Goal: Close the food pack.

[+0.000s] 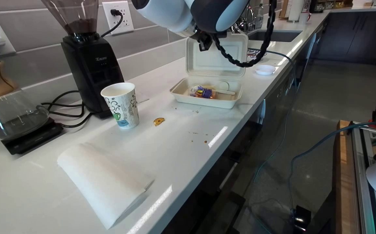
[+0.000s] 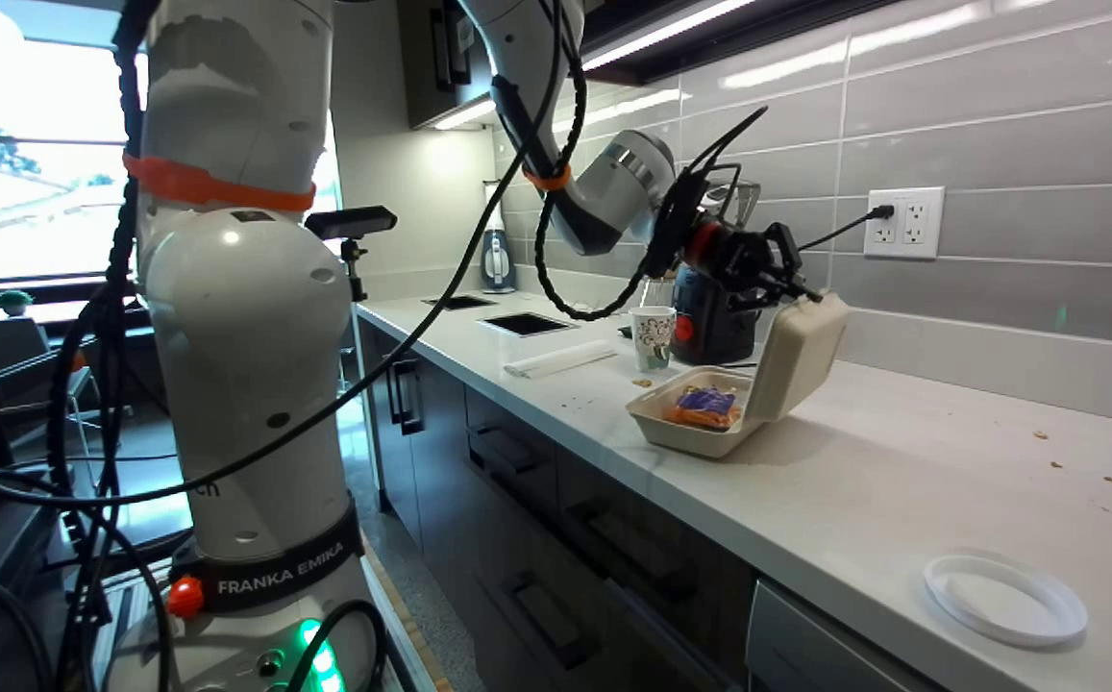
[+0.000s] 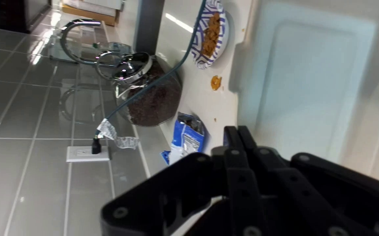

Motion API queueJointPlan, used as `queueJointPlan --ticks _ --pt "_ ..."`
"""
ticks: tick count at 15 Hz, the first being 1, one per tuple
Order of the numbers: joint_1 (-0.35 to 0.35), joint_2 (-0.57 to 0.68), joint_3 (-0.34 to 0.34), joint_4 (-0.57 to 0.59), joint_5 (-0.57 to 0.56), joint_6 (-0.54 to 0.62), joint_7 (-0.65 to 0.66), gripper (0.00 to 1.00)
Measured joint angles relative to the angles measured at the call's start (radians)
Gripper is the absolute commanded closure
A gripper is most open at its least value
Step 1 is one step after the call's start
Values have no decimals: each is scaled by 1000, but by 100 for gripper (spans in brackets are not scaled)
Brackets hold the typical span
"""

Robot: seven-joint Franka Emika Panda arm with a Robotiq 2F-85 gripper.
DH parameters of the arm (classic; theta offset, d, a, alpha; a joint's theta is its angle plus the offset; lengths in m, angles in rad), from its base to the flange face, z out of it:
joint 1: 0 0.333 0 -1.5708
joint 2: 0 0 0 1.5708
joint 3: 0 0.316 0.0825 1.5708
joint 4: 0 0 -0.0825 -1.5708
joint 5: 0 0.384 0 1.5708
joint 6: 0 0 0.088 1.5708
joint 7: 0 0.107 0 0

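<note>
The gripper [image 3: 237, 130], jaws together, any pinch unclear, sits at the lid [image 2: 801, 358] of the food pack [image 1: 204, 101], probably to fold it.

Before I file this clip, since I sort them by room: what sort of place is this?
Most likely a kitchen, whether home or office unclear: a sink set into the counter, a coffee grinder standing on it, and dark drawers below.

Food pack [image 1: 211, 71] on the counter [image 1: 175, 159]
</note>
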Motion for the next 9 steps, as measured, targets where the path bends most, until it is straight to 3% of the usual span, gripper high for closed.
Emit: queueJointPlan --ticks 3,9 --pt "10 11 2 0 -104 -94 65 99" --pt "13 115 17 -2 -116 -228 175 99"
